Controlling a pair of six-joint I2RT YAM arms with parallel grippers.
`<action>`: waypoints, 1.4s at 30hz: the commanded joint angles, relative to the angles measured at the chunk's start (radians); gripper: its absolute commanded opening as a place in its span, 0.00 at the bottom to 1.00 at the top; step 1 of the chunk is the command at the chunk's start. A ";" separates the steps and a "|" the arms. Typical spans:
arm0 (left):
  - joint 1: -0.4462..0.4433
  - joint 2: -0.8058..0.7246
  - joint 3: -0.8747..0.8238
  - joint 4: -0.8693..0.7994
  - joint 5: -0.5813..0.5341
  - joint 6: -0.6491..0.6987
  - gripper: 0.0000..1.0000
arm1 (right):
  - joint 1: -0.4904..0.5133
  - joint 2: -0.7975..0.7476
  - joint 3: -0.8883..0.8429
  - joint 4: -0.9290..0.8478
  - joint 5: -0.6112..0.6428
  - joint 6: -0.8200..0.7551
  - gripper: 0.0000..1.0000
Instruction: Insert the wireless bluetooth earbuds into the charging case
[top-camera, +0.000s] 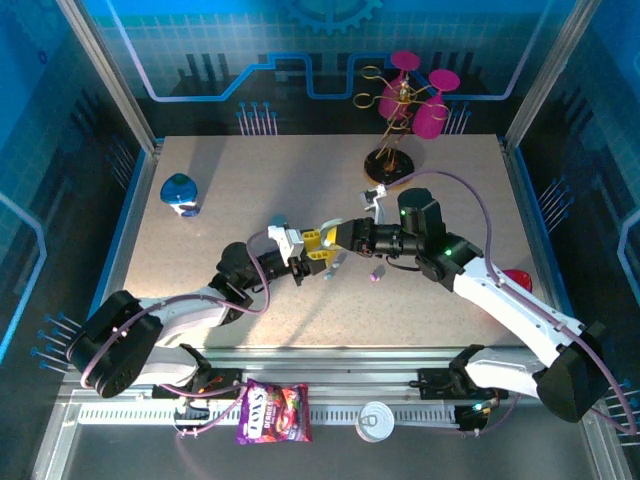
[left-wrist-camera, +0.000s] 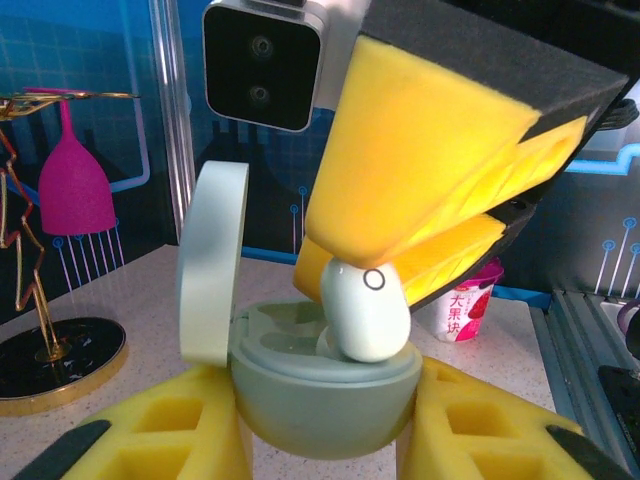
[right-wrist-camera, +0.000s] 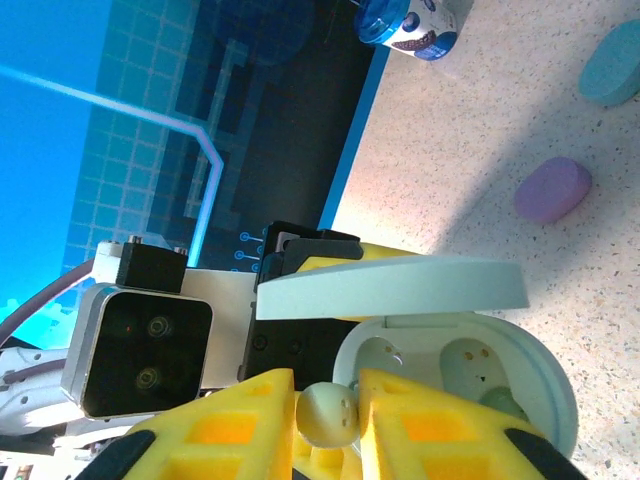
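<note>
My left gripper (top-camera: 308, 247) is shut on the mint charging case (left-wrist-camera: 330, 390), gripping its round body from both sides above the table's middle. The lid (left-wrist-camera: 212, 265) stands open. My right gripper (top-camera: 336, 238) meets it from the right. Its yellow fingers (right-wrist-camera: 250, 420) flank a whitish mint earbud (right-wrist-camera: 326, 414) and touch it. The earbud (left-wrist-camera: 365, 315) is held just off the case's open top, not yet in it. The case (right-wrist-camera: 545, 375) shows two inner sockets under its lid (right-wrist-camera: 400, 285). A purple earbud (right-wrist-camera: 552, 190) and a light-blue one (right-wrist-camera: 610, 65) lie on the table.
A blue cup (top-camera: 180, 195) stands at the far left. A wire stand with pink glasses (top-camera: 400, 110) is at the back. A candy bag (top-camera: 273, 413) and a white round cup (top-camera: 377, 420) lie on the front rail. A red object (top-camera: 517, 278) sits at the right edge.
</note>
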 joint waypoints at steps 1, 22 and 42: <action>-0.007 0.000 0.051 0.089 0.031 0.007 0.22 | 0.012 0.008 0.028 -0.092 0.053 -0.045 0.22; -0.013 0.016 0.052 0.124 0.060 -0.021 0.22 | 0.033 0.051 0.148 -0.283 0.172 -0.173 0.22; 0.005 0.044 0.014 0.189 0.018 -0.044 0.22 | 0.056 -0.073 0.108 -0.233 0.107 -0.263 0.35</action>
